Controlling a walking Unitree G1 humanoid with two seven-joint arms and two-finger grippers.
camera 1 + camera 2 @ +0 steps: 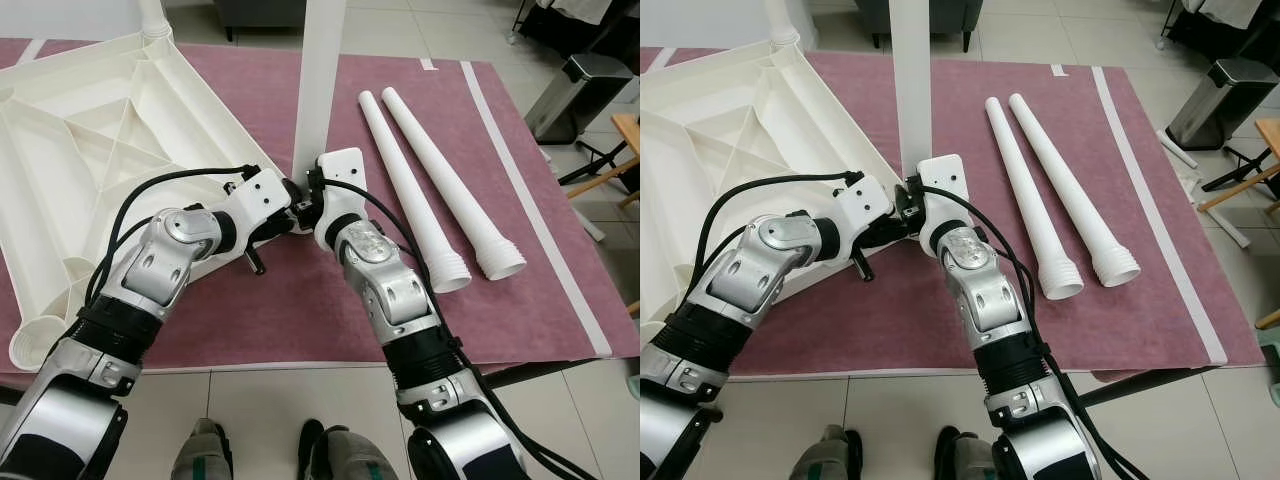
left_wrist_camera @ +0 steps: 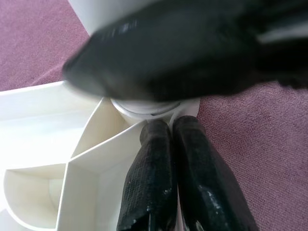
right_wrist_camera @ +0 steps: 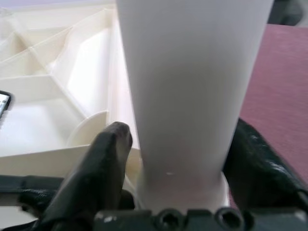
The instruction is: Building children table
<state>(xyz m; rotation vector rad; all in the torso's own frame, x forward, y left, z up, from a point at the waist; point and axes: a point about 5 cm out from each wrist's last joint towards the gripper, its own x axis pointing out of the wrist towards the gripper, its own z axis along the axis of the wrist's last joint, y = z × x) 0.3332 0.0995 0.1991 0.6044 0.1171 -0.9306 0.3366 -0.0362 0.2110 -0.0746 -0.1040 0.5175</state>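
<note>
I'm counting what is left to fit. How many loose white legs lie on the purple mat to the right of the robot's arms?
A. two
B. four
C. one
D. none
A: two loose white legs lie side by side on the purple mat, threaded ends nearest the robot.

Two loose legs (image 1: 420, 180) lie right of the tabletop (image 1: 90, 140).
</note>
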